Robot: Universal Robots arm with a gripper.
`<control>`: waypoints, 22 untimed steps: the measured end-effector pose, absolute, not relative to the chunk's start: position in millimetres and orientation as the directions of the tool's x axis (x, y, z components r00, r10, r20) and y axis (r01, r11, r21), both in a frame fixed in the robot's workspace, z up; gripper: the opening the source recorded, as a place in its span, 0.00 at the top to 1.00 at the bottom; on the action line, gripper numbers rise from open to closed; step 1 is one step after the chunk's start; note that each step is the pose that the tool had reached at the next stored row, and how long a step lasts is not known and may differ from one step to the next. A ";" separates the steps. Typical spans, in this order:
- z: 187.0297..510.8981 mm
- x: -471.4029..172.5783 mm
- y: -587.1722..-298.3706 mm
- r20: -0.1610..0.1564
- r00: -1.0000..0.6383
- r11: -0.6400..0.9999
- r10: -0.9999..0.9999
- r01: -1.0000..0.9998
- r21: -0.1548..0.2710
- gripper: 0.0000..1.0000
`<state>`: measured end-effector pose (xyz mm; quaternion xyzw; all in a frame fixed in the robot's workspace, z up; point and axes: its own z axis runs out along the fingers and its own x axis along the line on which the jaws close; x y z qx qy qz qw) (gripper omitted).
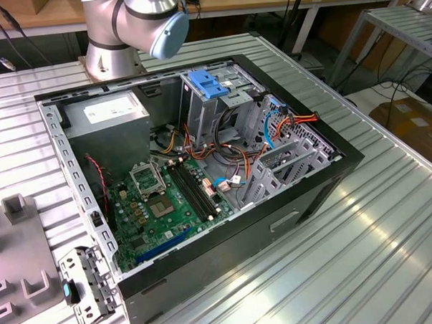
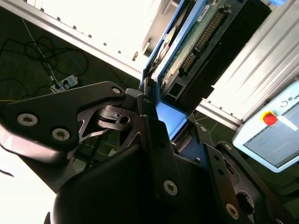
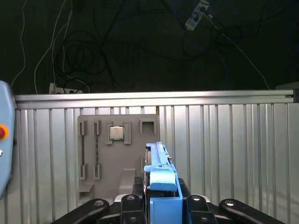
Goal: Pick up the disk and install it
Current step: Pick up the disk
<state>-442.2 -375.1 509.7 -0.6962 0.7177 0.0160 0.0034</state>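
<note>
Exterior view: a black case [image 1: 227, 251] lies open on a ribbed metal table [image 1: 378, 255] and takes up the middle of the frame. The arm [image 1: 135, 25] stands at upper centre, behind the case. Inside the case, a grey power supply [image 1: 103, 113] sits at upper left. A metal cage [image 1: 209, 90] with a light-blue top stands just beside it, toward the exterior view's right. A green motherboard [image 1: 160, 200] covers the case floor lower in the frame, and red, orange and blue wires [image 1: 272, 124] run across the right part. A grey tray [image 1: 19, 249] lies at the left edge. A small bracket [image 1: 85, 286] with a blue clip lies near the case's lower left corner.

Second wrist view: the gripper [image 2: 170, 123] is clamped on the disk [image 2: 196, 42], with black fingers [image 2: 65, 114] pressing it from both sides. The disk's green circuit board and connector row face the camera, and a blue rail [image 2: 170, 119] runs along its edge between the fingers. Beyond it, a pendant [image 2: 275, 135] with a red button is in view, and cables [image 2: 46, 60] lie on a dark floor.

First wrist view: the disk [image 3: 161, 172] is seen edge-on, with its blue rail toward the camera. It is held upright in the gripper [image 3: 161, 205] above the table. Past it, the tray [image 3: 117, 158] lies on the table with a square chip [image 3: 117, 133] in one recess. Cables lie on the floor beyond the table edge.
</note>
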 end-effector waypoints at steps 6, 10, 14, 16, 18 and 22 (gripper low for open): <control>509.7 -437.6 -375.1 -0.027 -0.031 0.030 -0.999 -0.999 0.018 0.63; 509.6 -434.4 -375.1 -0.027 -0.031 0.030 -0.999 -0.999 0.018 0.63; 509.7 -430.4 -375.1 -0.027 -0.031 0.030 -0.999 -0.999 0.018 0.63; 509.6 -427.6 -375.1 -0.027 -0.031 0.030 -0.999 -0.999 0.018 0.63; 509.7 -424.7 -375.1 -0.027 -0.031 0.030 -0.999 -0.999 0.018 0.63; 509.6 -419.1 -375.1 -0.027 -0.031 0.030 -0.999 -0.999 0.018 0.63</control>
